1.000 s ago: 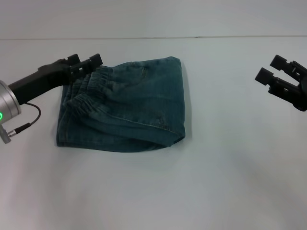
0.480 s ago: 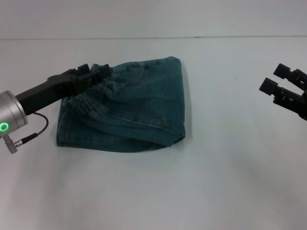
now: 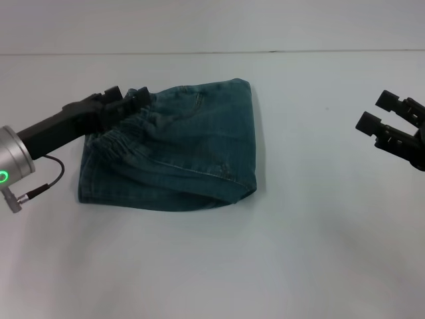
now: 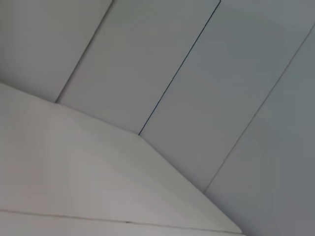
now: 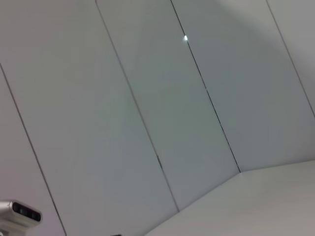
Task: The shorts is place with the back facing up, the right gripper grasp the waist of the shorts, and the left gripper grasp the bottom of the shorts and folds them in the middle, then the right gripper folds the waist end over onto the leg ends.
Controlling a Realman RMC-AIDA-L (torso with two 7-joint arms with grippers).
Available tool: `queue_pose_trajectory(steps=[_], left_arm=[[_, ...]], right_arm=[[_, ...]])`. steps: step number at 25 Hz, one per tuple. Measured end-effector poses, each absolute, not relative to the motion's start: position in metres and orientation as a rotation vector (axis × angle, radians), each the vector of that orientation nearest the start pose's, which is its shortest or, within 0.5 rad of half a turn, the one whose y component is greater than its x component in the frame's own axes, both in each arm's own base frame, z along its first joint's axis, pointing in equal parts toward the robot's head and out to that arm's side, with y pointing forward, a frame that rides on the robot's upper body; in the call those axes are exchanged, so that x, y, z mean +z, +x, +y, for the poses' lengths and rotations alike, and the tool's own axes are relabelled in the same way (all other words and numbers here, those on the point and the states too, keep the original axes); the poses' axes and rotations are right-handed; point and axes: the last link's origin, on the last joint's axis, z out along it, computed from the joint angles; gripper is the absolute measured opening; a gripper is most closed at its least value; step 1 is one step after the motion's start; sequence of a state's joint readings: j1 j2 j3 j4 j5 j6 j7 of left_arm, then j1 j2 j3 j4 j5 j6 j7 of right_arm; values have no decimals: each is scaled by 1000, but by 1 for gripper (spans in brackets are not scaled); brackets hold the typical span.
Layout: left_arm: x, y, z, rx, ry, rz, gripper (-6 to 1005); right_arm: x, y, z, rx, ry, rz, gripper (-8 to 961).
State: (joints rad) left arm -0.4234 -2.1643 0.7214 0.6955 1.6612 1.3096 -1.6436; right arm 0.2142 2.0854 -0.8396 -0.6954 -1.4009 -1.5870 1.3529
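The folded blue washed-denim shorts (image 3: 171,146) are lying left of centre on the white counter (image 3: 299,252), the silver-wristed black left tool (image 3: 127,100) at their gathered waistband — grip indiscernible — while the all-black right tool (image 3: 376,111), spread and empty, is held well apart.

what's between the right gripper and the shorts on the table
Nothing: in the head view only bare white table lies between the open right gripper and the folded shorts.
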Motion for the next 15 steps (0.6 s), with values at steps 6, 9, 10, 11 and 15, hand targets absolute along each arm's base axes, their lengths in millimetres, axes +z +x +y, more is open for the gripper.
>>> queue_pose_trajectory(steps=[6,9,10,11,15], left_arm=[[7,-271,345,-1044,-2182,-1077,919],[7,-271,346,-1046,-2177,-1073,918],[8,-271,347,-1048,-2171,-1071,917],[9,-272,347,-1050,-2164,-1070,917],[10,-274,348,-1069,-2134,-1063,915]], right_arm=[[39,295,274,1171,-2256,738,946],[39,295,274,1170,-2258,729,946],[39,295,274,1170,-2259,728,946],[39,295,274,1172,-2260,727,946],[38,294,273,1178,-2263,725,946]])
